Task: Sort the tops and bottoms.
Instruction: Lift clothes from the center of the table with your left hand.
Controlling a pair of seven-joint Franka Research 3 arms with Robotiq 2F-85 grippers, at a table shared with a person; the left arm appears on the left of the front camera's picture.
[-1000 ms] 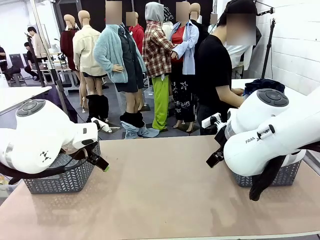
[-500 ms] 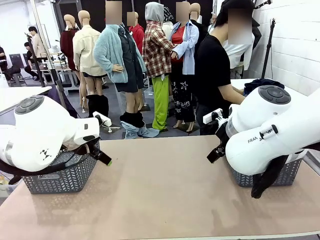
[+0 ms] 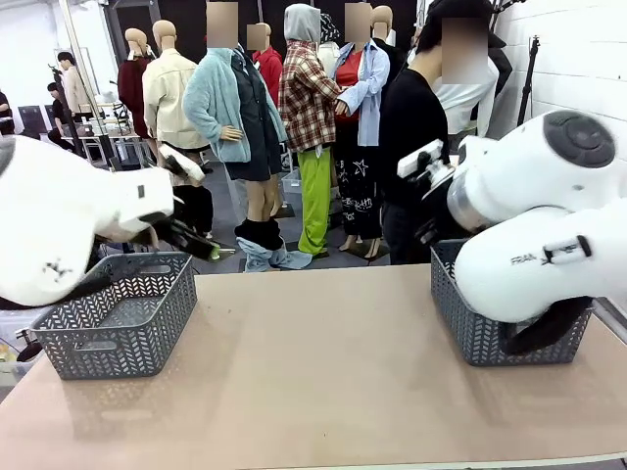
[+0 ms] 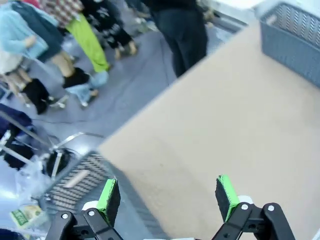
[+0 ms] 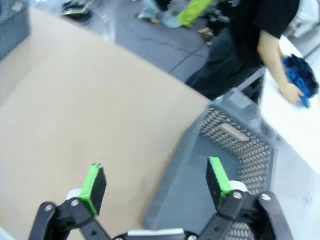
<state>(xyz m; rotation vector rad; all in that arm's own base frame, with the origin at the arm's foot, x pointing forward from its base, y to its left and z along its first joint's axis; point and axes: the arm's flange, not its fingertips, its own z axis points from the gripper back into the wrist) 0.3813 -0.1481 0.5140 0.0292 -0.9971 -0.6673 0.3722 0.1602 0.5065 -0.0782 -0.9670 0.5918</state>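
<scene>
1. The left tool (image 4: 167, 196) stands spread wide with nothing between its green pads, hanging over the bare desk (image 4: 225, 125). It is swinging upward, and no garment lies within its reach.
2. The right tool (image 5: 155, 182) is likewise wide apart and empty, looking down over the rim of the right basket (image 5: 245, 147).
3. The left basket (image 3: 147, 338) sits at the desk's other end. The two are set well apart, presumably one for each kind of garment (both look empty).
4. The tops (image 5: 301, 80) are a crumpled bright-blue bundle on a white desk (image 5: 300, 130) beyond the right basket. They lie under the person's hand (image 5: 287, 92), well apart from either tool, and the person seems to be gathering them to hand over.
5. Counted: two tools, two baskets, one blue bundle. How many garments it holds I cannot tell. A darker fold in it may be the bottoms, but it is too blurred to say.
</scene>
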